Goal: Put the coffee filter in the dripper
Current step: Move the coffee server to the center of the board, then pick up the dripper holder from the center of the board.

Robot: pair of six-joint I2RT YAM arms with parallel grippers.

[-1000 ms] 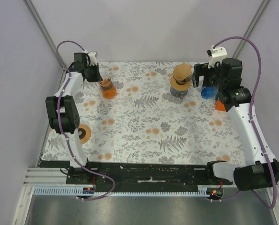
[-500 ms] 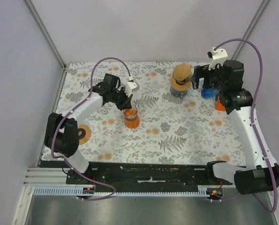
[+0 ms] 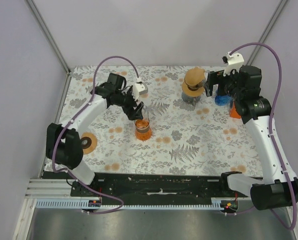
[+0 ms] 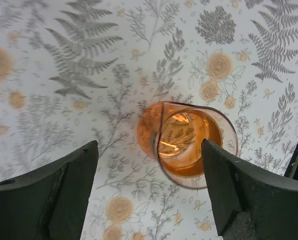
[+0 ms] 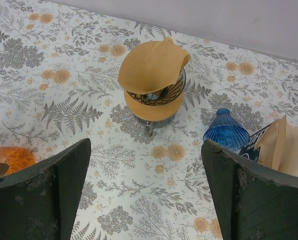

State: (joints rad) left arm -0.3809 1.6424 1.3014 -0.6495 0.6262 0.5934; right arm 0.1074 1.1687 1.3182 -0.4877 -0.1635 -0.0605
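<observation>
L gripper (image 3: 137, 112) had just let go: jaws spread, directly over the orange see-through cone dripper (image 3: 143, 131), which it had brought from the worktop's far-left corner to left of centre. R gripper (image 3: 212, 86) gaped empty beside the brown paper coffee filter (image 3: 194, 77), near the far edge.

L wrist: fingers flanked the dripper (image 4: 189, 145) w/o touching; it stood free.

R wrist: filter (image 5: 151, 65) sat on a wooden-collared glass server, not yet picked. Dripper looked staged, filter probably next.
</observation>
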